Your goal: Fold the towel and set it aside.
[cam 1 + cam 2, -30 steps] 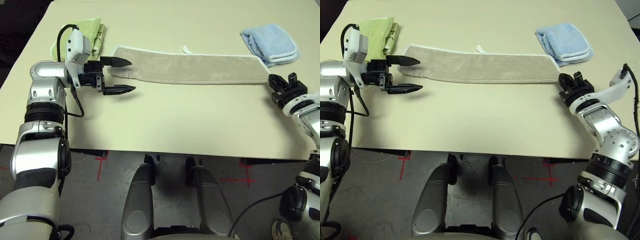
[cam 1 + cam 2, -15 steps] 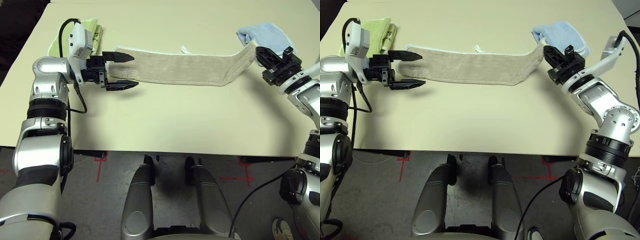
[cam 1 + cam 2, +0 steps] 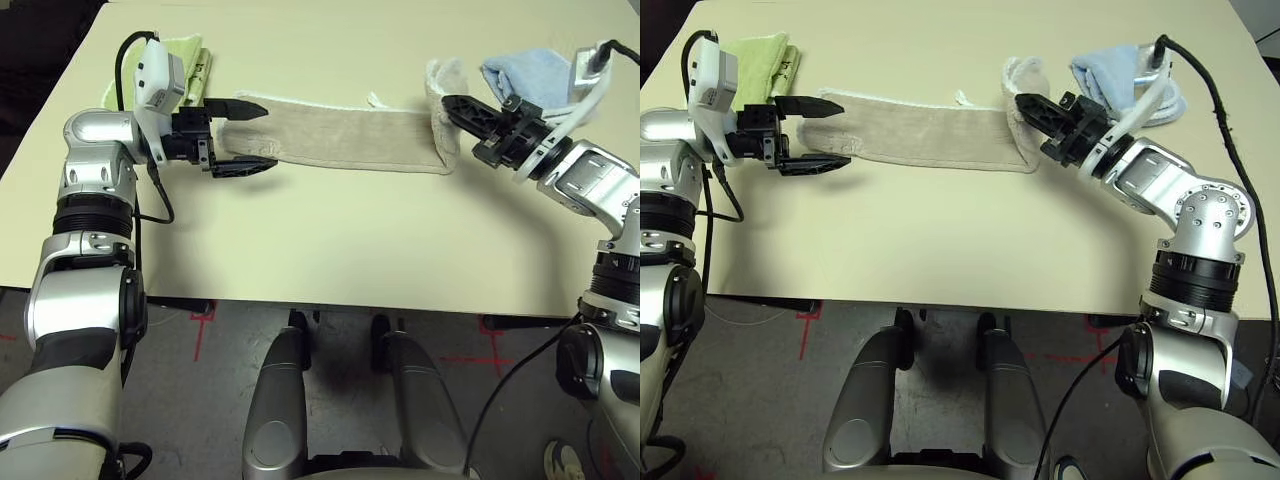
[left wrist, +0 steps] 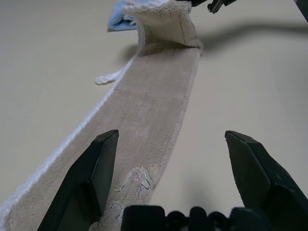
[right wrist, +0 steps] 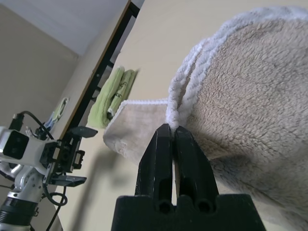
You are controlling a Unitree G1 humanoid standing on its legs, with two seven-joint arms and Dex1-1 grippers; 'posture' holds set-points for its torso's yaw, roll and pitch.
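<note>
Your desk [image 3: 330,250] was a broad cream top, w/ the towel [image 3: 340,135] laid as a long tan strip across its far half, white edging along the far side. Towel's right end was lifted off the desk and curled up and over toward the left, pinched at the white hem by your right gripper [image 3: 450,103], fingers fully closed on the fabric. Your left gripper [image 3: 245,135] sat at the towel's left end, fingers wide apart, one over the cloth and one just off its near edge, gripping nothing. Light blue folded towel [image 3: 530,72] lay beyond the right gripper, near the desk's far right. Lime-green folded towel [image 3: 185,62] lay at far left, behind the left wrist. Small white loop [image 3: 375,99] stuck out from the towel's far edge.
</note>
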